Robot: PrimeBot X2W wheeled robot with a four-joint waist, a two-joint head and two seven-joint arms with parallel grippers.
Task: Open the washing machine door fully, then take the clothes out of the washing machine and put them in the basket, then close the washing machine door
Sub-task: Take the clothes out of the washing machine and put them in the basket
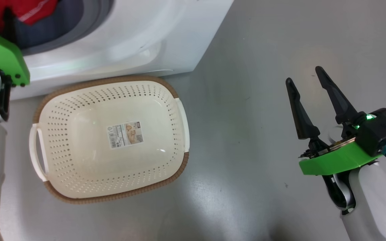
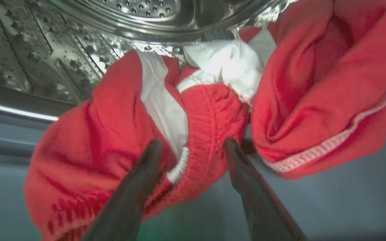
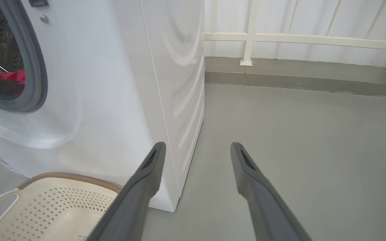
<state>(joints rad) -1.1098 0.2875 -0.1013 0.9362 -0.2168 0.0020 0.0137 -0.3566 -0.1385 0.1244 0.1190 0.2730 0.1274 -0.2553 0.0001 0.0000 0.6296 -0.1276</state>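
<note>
The clothes (image 2: 95, 134), bright red with white parts, lie heaped in the steel drum (image 2: 28, 50) of the washing machine (image 1: 129, 40). My left gripper (image 2: 192, 147) is inside the drum and stands open, its fingers either side of a red gathered fold. In the head view the left arm's green wrist plate (image 1: 2, 57) sits at the drum mouth, below the red clothes (image 1: 28, 10). The basket (image 1: 89, 150), cream with a brown rim, stands empty on the floor before the machine. My right gripper (image 1: 304, 74) hangs open over bare floor, right of the basket. The door is out of view.
Grey floor (image 1: 263, 50) stretches to the right of the machine. A white railing (image 3: 280, 36) and a low kerb close off the far side. The machine's right corner (image 3: 166, 134) stands just left of the right gripper (image 3: 197, 145). The basket (image 3: 55, 207) lies at that view's lower left.
</note>
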